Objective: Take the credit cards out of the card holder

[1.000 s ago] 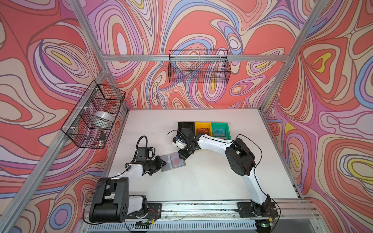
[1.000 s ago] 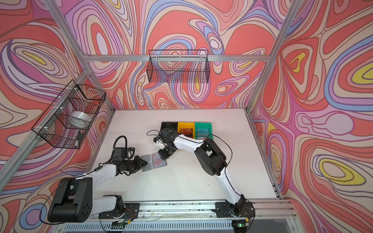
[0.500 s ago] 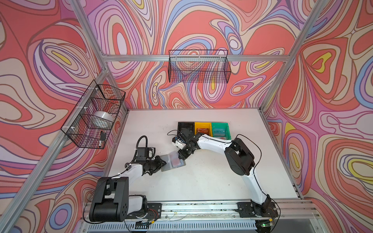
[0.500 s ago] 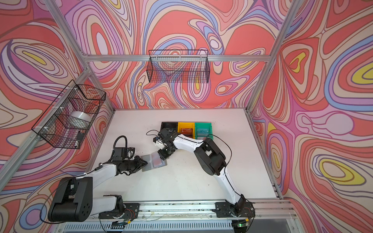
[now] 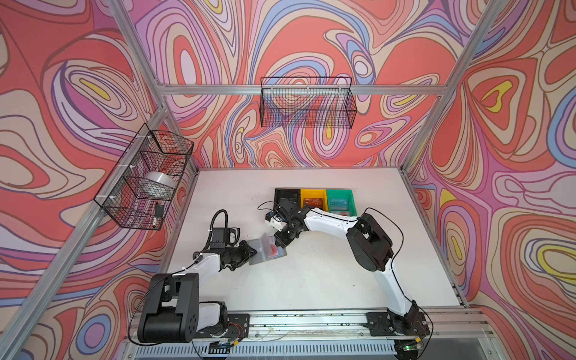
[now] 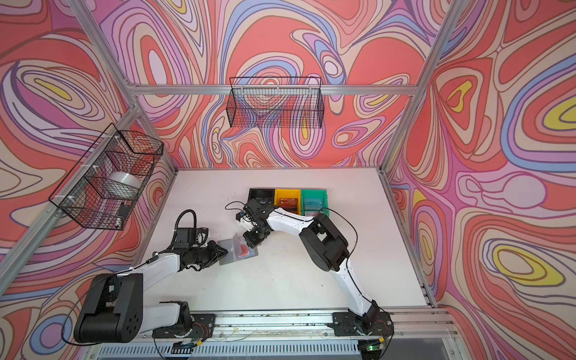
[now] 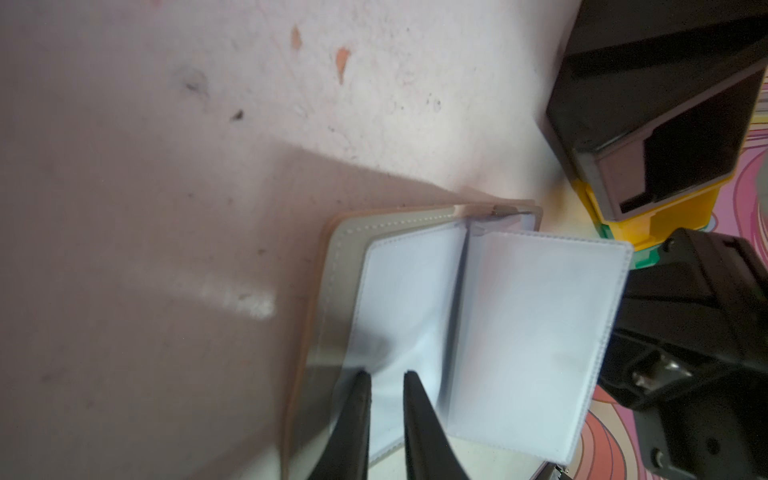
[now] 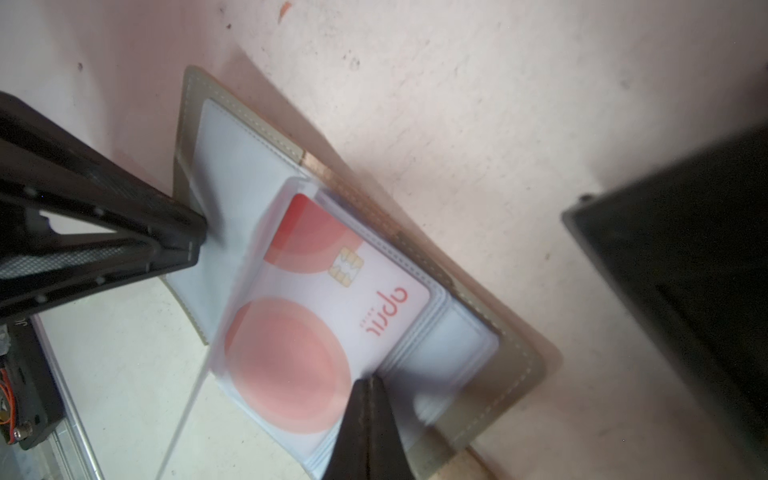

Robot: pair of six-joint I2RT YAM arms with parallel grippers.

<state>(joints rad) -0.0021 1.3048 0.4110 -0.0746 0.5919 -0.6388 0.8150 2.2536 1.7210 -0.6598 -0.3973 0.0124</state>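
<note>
Left gripper (image 7: 384, 374): fingers nearly together, nothing between them, tips on or just over the left leaf of the card holder (image 7: 345, 237). Right gripper (image 8: 370, 380): fingers pressed fully together, tips against the edge of the sleeve over the pale card (image 8: 332, 299); cannot tell whether anything is pinched between them.

Card holder lying open on the white table (image 5: 311, 280), between the two grippers and in front of the bins, with one sleeve leaf (image 7: 532, 332) lifted off the rest. Inside, on the right half: pale card with red discs and a gold chip, under clear plastic, on a stack of further sleeves.

Behind, in a row, side by side:
- black bin (image 6: 261, 190), holding a dark card marked VIP (image 6: 263, 202)
- yellow bin (image 5: 313, 190), holding a red VIP card (image 5: 313, 203)
- green bin (image 5: 339, 190), holding a blue-green card (image 5: 338, 204)

On the left wall, wire basket (image 5: 124, 199) with a silvery round item (image 5: 159, 184) and a small dark piece (image 5: 159, 210). On the back wall, second wire basket (image 5: 307, 103).
</note>
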